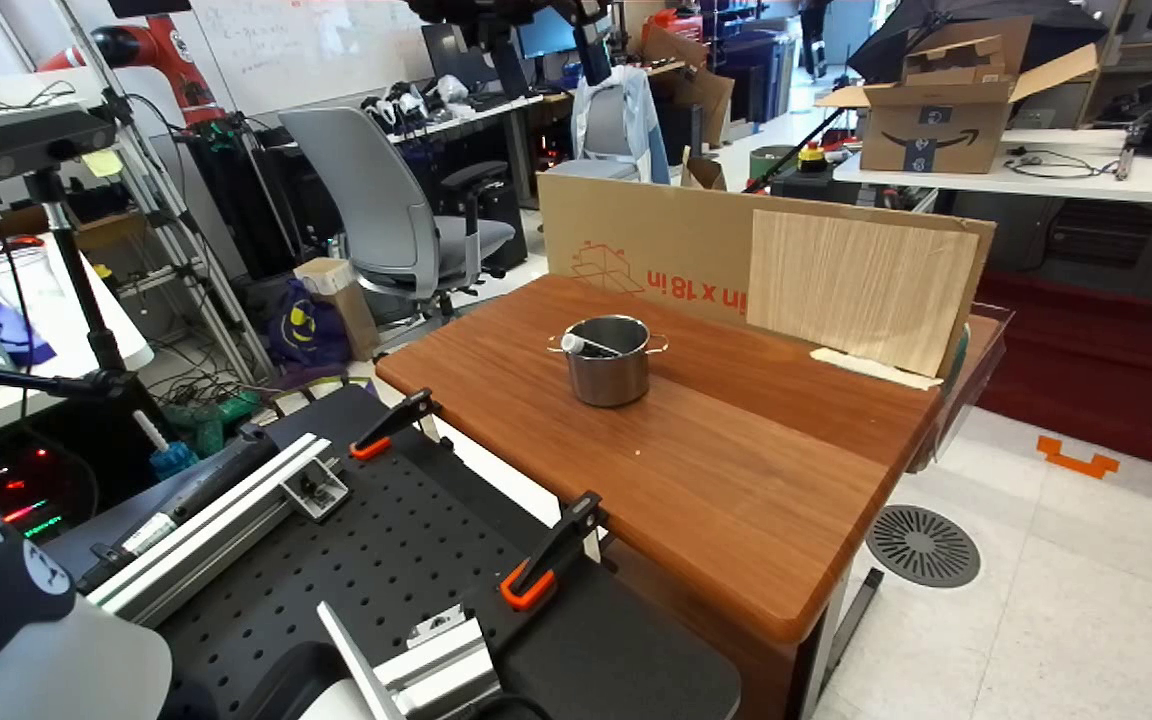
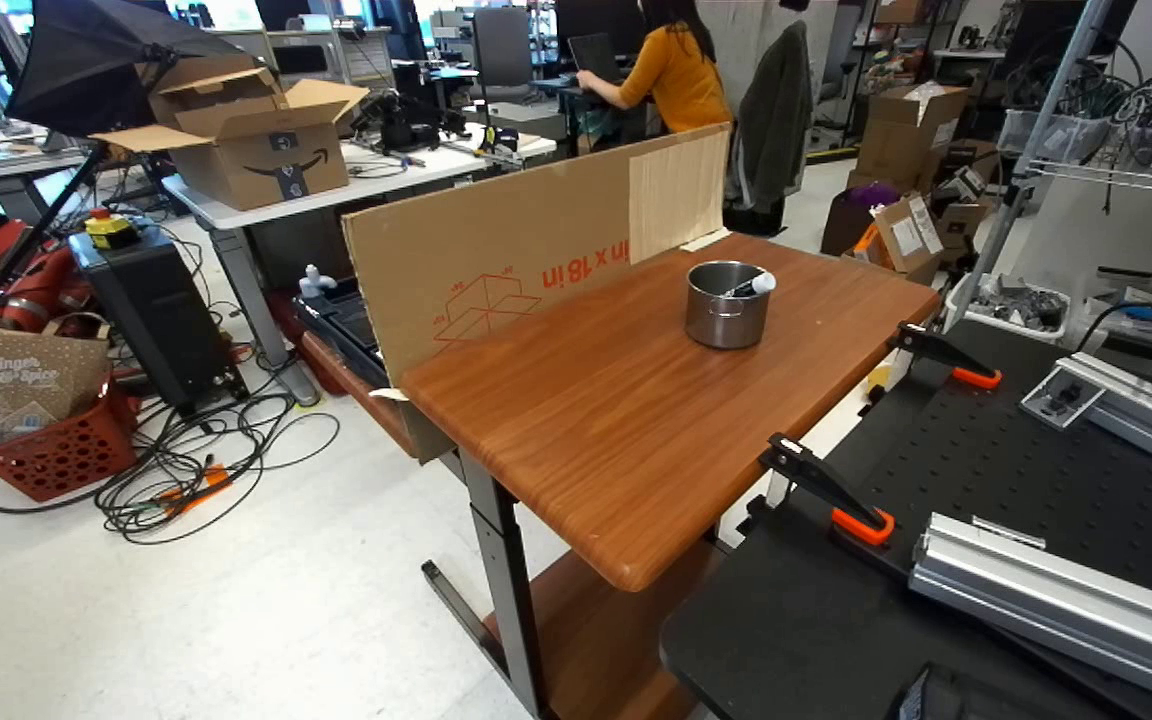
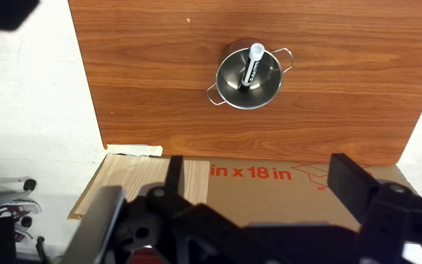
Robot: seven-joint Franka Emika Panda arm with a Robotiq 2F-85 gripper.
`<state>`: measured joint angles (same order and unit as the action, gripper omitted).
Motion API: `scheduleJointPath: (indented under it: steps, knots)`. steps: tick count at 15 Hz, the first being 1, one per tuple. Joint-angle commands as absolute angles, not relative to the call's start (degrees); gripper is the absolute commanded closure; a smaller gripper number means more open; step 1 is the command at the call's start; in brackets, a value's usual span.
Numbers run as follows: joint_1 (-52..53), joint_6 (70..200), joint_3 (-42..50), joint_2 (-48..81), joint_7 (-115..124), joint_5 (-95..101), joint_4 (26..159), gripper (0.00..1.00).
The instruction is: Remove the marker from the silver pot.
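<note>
1. My jaws stood wide apart with nothing between them, high above the table (image 1: 736, 480) and well clear of the silver pot (image 1: 611, 383).
2. The marker (image 3: 250, 71) lay tilted inside that pot, its dark end (image 3: 244, 88) down low and its white end (image 3: 257, 51) jutting out over the rim (image 3: 249, 108).
3. The step in hand, as I judged it, was the approach: I held nothing, and the removal had not yet begun.
4. My next move called, I thought, for a descent onto that white end, with the jaws turned to close across the marker and clear of the rim.
5. Then a lift along the slant seemed likeliest to spare the pot a tug.
</note>
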<state>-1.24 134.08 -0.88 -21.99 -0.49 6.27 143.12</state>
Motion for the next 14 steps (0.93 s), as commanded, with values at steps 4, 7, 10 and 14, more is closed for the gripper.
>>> scheduleJointPath:
  steps: [4,7,10,14]
  knots:
    - [-1.01,133.69,-0.73,-21.87,-0.58,6.11,142.86,0.00]
    - [-0.44,132.97,-0.48,-20.47,-1.63,5.35,142.03,0.00]
    - [0.07,131.81,-0.34,-18.36,-2.85,5.02,141.72,0.00]
    - [0.49,129.95,0.25,-14.56,-6.14,4.07,141.58,0.00]
